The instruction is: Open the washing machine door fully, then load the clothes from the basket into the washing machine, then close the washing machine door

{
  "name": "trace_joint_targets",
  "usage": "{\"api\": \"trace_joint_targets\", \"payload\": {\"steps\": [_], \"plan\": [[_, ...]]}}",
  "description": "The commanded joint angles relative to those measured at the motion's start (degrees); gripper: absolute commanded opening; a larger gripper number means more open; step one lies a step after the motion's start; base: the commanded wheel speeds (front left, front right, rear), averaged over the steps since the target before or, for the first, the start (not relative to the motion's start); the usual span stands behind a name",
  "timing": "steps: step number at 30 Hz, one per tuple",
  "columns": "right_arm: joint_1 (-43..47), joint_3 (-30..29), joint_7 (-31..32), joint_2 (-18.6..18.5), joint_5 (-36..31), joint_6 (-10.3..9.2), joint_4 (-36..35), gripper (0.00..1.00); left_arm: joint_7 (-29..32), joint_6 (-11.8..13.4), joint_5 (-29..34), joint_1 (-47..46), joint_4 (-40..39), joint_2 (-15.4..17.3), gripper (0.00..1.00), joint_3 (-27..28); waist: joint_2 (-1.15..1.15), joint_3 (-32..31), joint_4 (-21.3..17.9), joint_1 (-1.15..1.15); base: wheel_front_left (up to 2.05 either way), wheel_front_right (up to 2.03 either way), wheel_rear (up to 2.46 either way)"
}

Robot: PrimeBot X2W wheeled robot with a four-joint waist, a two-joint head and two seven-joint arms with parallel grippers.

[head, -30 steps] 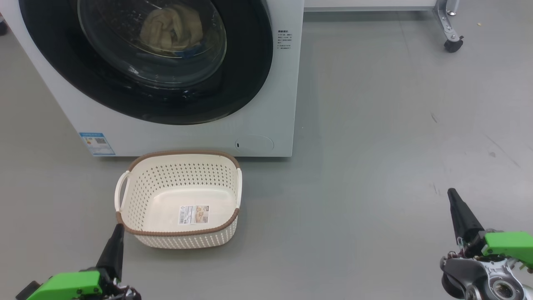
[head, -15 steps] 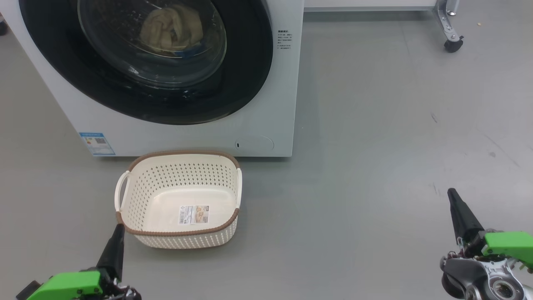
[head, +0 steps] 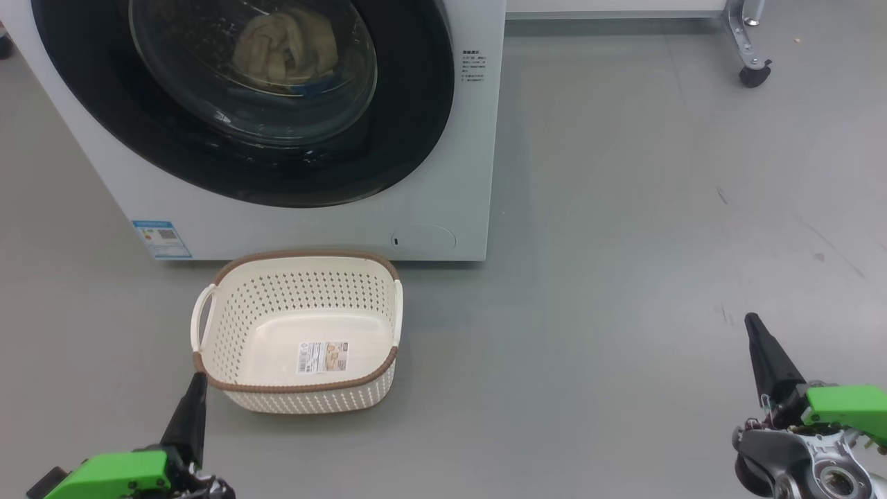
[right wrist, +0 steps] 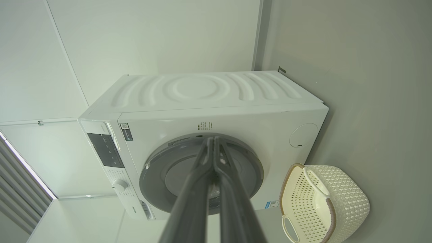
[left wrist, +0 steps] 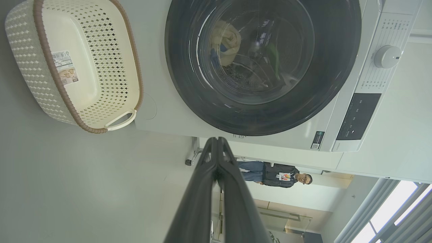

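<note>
Smooth matt grey floor (head: pixel 624 277) carries everything. On it stands the large white front-loading washing machine (head: pixel 443 208), a boxy steel shell with a ribbed side panel seen from the right wrist. Its big round door with a wide glossy black rim and bulging clear glass bowl (head: pixel 416 104) lies flush against the front, apparently shut.

Just before the machine sits the small cream-white perforated plastic basket with a brown woven-look rim (head: pixel 298 395), rigid and light, with nothing in it but a label sticker (head: pixel 323 356) on the bottom. The soft cream-yellow fabric clothes with blue trim (head: pixel 284 48) lie bunched inside the drum, behind the glass.

The left gripper (head: pixel 199 378) hovers near the basket's front corner, its long dark tapered fingers (left wrist: pixel 202 189) pressed together on nothing. The right gripper (head: pixel 750 320) hangs well apart over bare floor, its fingers (right wrist: pixel 233 189) likewise clenched and empty.

Loading and closing look done. To finish well, check that the rim sits even all round; if any gap shows, press on the hard black rim, not the slick glass, with blunt closed tips.
</note>
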Motion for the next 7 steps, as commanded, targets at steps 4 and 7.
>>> {"api": "trace_joint_targets", "payload": {"steps": [4,7], "plan": [[-3.1,1.2,0.3,-0.7,0.4,-0.15,-1.8,0.0,0.4,0.0,0.4,-2.9,-1.7,0.5,0.0,2.4,0.0,0.0,0.0,0.0,0.0,0.0,0.0],[-3.1,1.2,0.3,-0.7,0.4,-0.15,-1.8,0.0,0.4,0.0,0.5,-2.9,-1.7,0.5,0.0,2.4,0.0,0.0,0.0,0.0,0.0,0.0,0.0]]}}
